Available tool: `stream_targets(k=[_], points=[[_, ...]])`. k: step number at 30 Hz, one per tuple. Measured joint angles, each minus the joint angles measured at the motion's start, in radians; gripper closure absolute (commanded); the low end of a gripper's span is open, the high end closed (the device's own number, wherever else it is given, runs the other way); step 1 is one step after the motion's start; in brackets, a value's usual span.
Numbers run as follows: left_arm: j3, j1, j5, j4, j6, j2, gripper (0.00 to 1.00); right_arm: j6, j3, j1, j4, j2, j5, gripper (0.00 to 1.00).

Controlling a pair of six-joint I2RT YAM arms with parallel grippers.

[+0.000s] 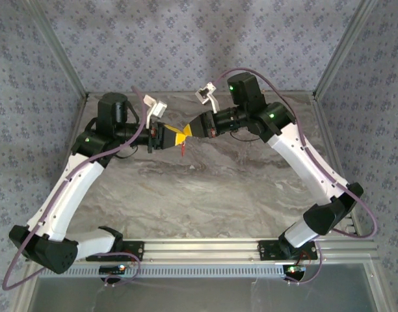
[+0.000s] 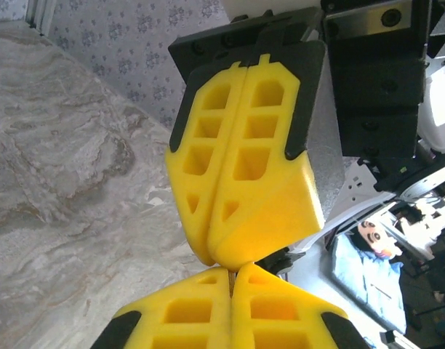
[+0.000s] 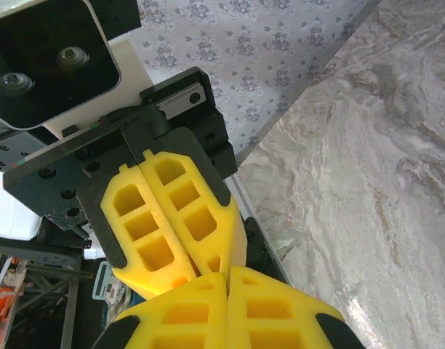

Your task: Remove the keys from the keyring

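Observation:
Both arms meet fingertip to fingertip above the middle of the marble table (image 1: 218, 195). My left gripper (image 1: 180, 136) is shut, and in the left wrist view a thin metal edge (image 2: 230, 282) sits pinched between its yellow tips (image 2: 230, 273). The keyring's small red tag (image 1: 183, 150) hangs just below the touching tips. My right gripper (image 1: 194, 129) is shut too, its tips (image 3: 227, 275) pressed together with nothing visible between them. Each wrist view shows the other gripper, the right (image 2: 215, 256) and the left (image 3: 199, 267), shut and touching. The keys are hidden.
Patterned walls (image 1: 199, 45) enclose the table at the back and sides, with metal corner posts (image 1: 62, 58). An aluminium rail (image 1: 205, 250) runs along the near edge between the two arm bases. Purple cables (image 1: 296, 123) loop over the arms.

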Motion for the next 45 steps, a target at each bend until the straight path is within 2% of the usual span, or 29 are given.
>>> stream_targets(k=[5, 6, 8, 11, 18, 24, 26, 29, 31, 39, 41, 45], points=[[0.0, 0.0, 0.003, 0.006, -0.008, 0.0, 1.0, -0.002, 0.006, -0.002, -0.005, 0.002, -0.006, 0.99], [0.0, 0.0, 0.003, 0.012, -0.016, 0.0, 1.0, -0.001, 0.005, -0.003, 0.0, 0.002, -0.007, 0.9], [-0.007, 0.0, 0.002, 0.038, -0.032, 0.0, 1.0, 0.009, -0.011, -0.009, 0.031, -0.004, -0.014, 0.86], [-0.027, -0.001, -0.003, 0.071, -0.06, -0.001, 1.0, 0.041, -0.089, -0.021, 0.113, -0.037, -0.013, 0.78], [-0.064, -0.01, -0.011, 0.116, -0.111, 0.0, 1.0, 0.113, -0.317, -0.049, 0.345, -0.149, -0.013, 0.74], [-0.064, -0.01, -0.035, 0.15, -0.136, -0.001, 1.0, 0.15, -0.395, -0.048, 0.454, -0.181, 0.01, 0.66], [-0.064, -0.01, -0.047, 0.151, -0.14, -0.001, 1.0, 0.159, -0.428, -0.048, 0.485, -0.198, 0.029, 0.67], [-0.066, -0.01, -0.056, 0.167, -0.152, -0.001, 1.0, 0.174, -0.469, -0.048, 0.526, -0.224, 0.044, 0.75], [-0.066, -0.01, -0.059, 0.171, -0.159, -0.002, 1.0, 0.191, -0.487, -0.047, 0.564, -0.23, 0.047, 0.75], [-0.066, -0.01, -0.074, 0.178, -0.166, -0.013, 1.0, 0.235, -0.51, -0.032, 0.629, -0.232, 0.058, 0.61], [-0.067, -0.01, -0.075, 0.181, -0.166, -0.013, 1.0, 0.248, -0.524, -0.033, 0.66, -0.235, 0.068, 0.67], [-0.083, -0.009, -0.082, 0.193, -0.167, -0.016, 1.0, 0.278, -0.541, -0.042, 0.696, -0.24, 0.077, 0.72]])
